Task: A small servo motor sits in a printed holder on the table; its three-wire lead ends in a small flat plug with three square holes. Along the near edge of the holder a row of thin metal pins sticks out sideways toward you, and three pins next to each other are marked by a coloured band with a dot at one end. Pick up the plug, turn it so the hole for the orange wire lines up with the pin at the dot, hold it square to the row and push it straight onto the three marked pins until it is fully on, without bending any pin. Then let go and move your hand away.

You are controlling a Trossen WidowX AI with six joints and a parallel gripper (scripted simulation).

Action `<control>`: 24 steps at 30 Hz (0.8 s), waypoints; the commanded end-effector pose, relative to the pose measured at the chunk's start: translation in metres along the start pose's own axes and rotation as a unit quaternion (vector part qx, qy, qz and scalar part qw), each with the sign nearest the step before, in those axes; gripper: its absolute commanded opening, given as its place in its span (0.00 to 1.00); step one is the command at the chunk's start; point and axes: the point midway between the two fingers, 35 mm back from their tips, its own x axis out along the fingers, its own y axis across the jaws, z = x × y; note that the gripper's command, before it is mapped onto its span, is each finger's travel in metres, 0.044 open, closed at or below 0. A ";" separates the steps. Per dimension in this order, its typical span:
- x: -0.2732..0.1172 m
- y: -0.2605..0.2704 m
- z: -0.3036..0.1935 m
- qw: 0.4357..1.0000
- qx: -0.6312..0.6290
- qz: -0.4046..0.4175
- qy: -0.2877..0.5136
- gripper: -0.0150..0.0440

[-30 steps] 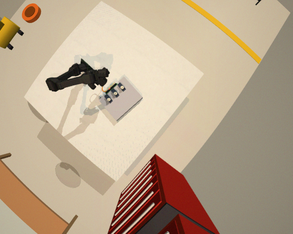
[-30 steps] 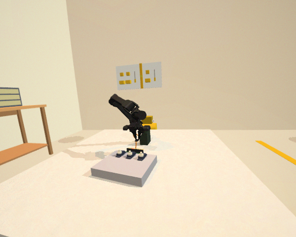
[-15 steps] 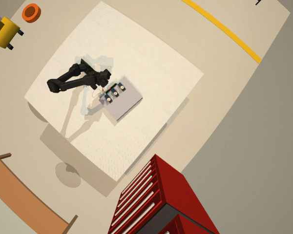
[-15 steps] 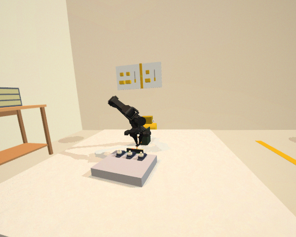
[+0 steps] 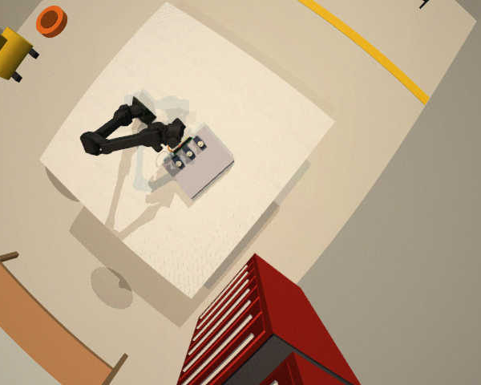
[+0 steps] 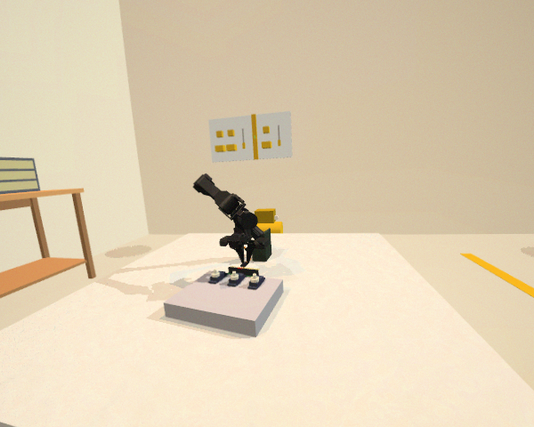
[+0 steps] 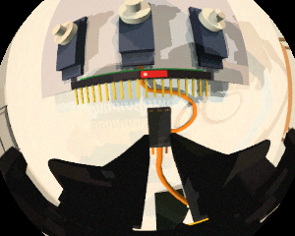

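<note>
My gripper (image 6: 244, 263) (image 7: 159, 138) is shut on the black plug (image 7: 159, 123), whose holed end faces the pins. The plug is held short of the pin row (image 7: 138, 88), with a gap between. It looks roughly square to the row, its middle slightly right of the middle of the red band (image 7: 158, 74). The band's pale dot (image 7: 146, 74) is at its left end. The orange lead (image 7: 194, 110) loops right of the plug and also runs back between the fingers. The grey holder (image 5: 208, 168) (image 6: 225, 294) carries the pin header. The plug's height against the pins cannot be told.
Three dark servos with pale round horns stand on the holder behind the pins; the middle servo (image 5: 189, 153) (image 6: 233, 278) (image 7: 136, 39) is behind the band. The white table (image 5: 253, 124) (image 6: 350, 344) surrounds the holder. A red drawer cabinet (image 5: 303, 314) stands beyond the table.
</note>
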 end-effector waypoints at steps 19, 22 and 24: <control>-0.002 0.002 0.014 1.000 0.001 0.000 -0.004 0.25; -0.002 0.001 0.016 1.000 0.001 0.000 -0.005 0.25; -0.003 0.001 0.017 1.000 0.001 0.000 -0.005 0.25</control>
